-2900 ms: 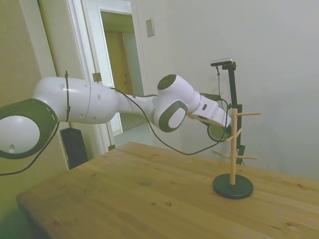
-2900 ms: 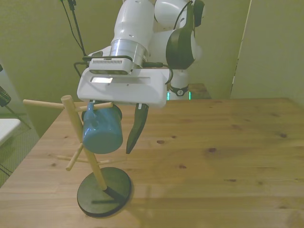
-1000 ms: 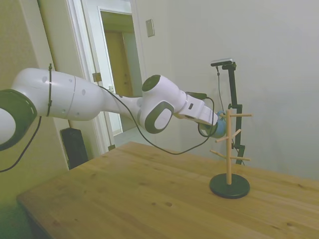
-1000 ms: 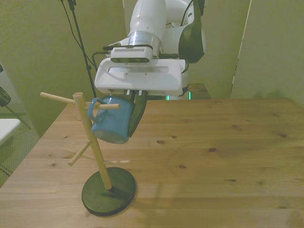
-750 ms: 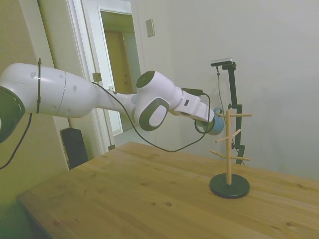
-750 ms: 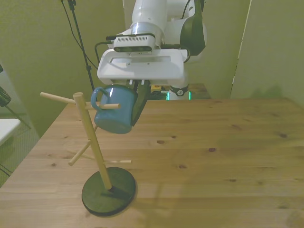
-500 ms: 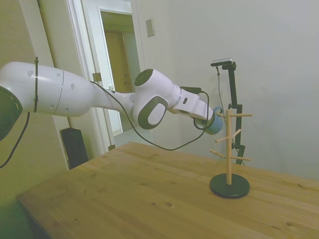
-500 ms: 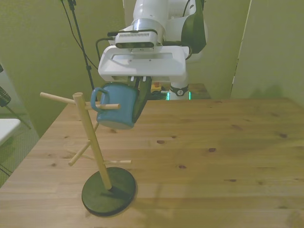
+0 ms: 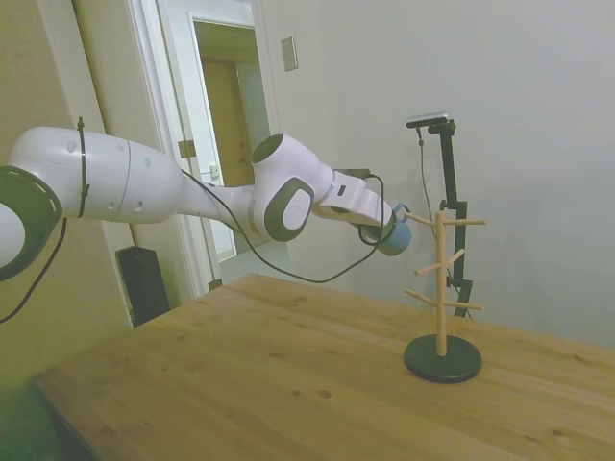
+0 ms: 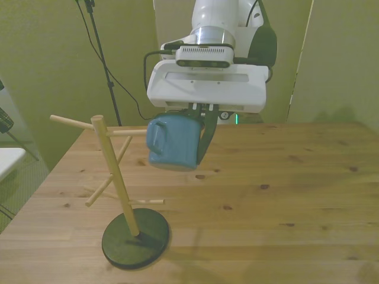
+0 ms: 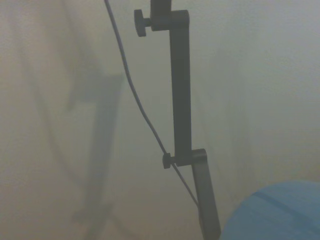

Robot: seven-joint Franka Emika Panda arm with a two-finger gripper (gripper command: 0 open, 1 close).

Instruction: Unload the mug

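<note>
Holding the mug [image 10: 173, 143] aloft, pinched between the fingers of the gripper [image 10: 198, 145], one dark finger visible down the mug's side toward the front view's right, the other presumably inside or hidden behind the body. Hanging in mid-air well above the table [image 10: 284, 195], tipped on its side, loop handle facing the front view's left toward the mug tree [image 10: 115, 177]. Appearing to meet the tip of the upper peg [image 10: 133, 132] in the front view, and likewise to overlap it in the side view, mug [image 9: 392, 235] sitting just left of the tree [image 9: 441, 288]. Showing only a blue curved edge of the mug [image 11: 275, 212] in the blurred wrist view. Judging the lift-off as essentially done, with setting down still ahead. Risking, first, a slip: a grip on a thin enamel wall with the mug tilted leaves little margin, and a quick swing or sudden stop could rotate the mug in the fingers or drop it from height. Risking, second, a snag: drifting back toward the front view's left could catch the handle on the peg tip and tilt or drag the light tree on its round base [image 10: 135, 238]. Risking, third, a bad landing: lowering without first righting the mug could put it down on its side and let it roll.
</note>
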